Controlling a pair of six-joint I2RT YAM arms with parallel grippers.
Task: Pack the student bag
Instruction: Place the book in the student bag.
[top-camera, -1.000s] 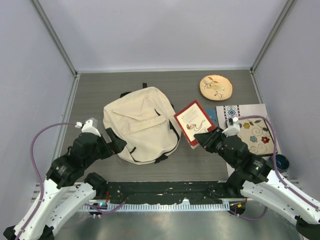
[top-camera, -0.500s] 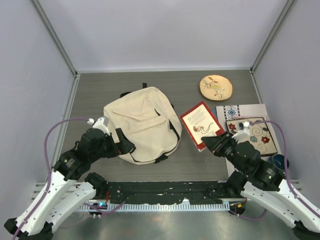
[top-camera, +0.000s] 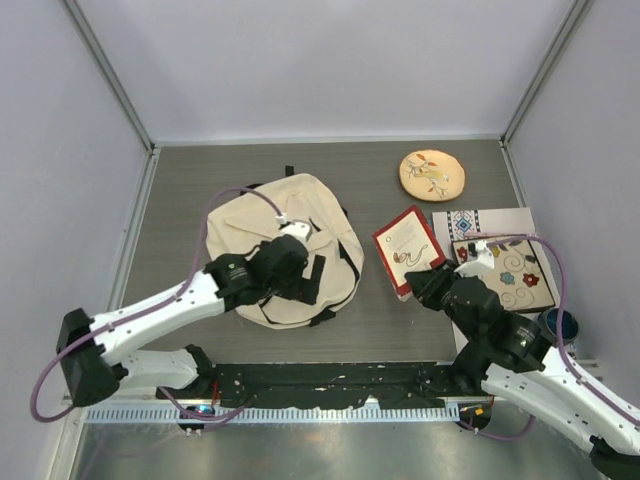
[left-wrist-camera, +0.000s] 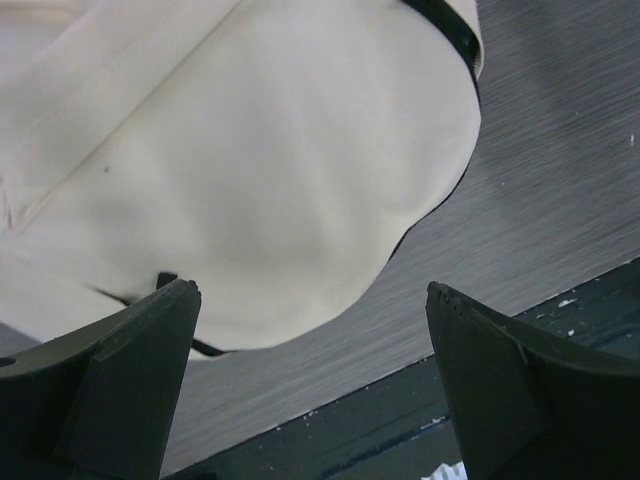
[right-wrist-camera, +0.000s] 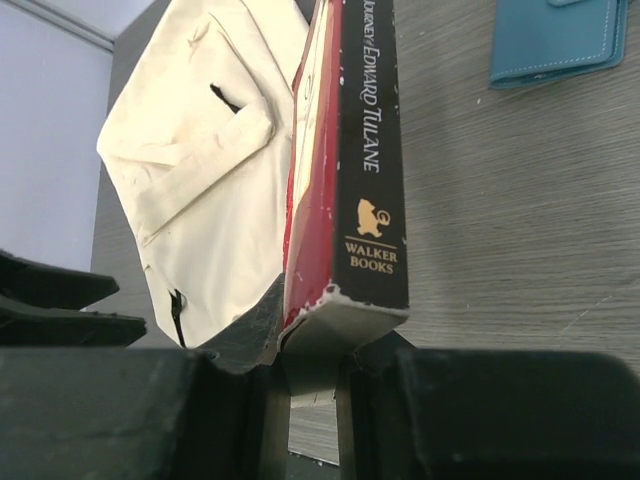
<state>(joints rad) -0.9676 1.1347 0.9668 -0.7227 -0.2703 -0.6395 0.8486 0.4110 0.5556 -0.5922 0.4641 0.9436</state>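
Above the student bag (top-camera: 322, 215), flat on the tabletop (top-camera: 180, 190) left of centre, left fingers (left-wrist-camera: 130, 380) hang spread and empty while right fingers (right-wrist-camera: 480, 410) pinch the red book (top-camera: 408, 250) by one end; risk: book pivots or slips if swung before bag is opened.

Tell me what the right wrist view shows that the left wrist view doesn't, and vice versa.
Only right wrist: the red book, spine toward the camera, clamped in the right end effector, and a teal case lying on the table beyond it. Only left wrist: the black rail past the table's near edge, framed by the open left end effector. Both: the cream student bag and the grey table.
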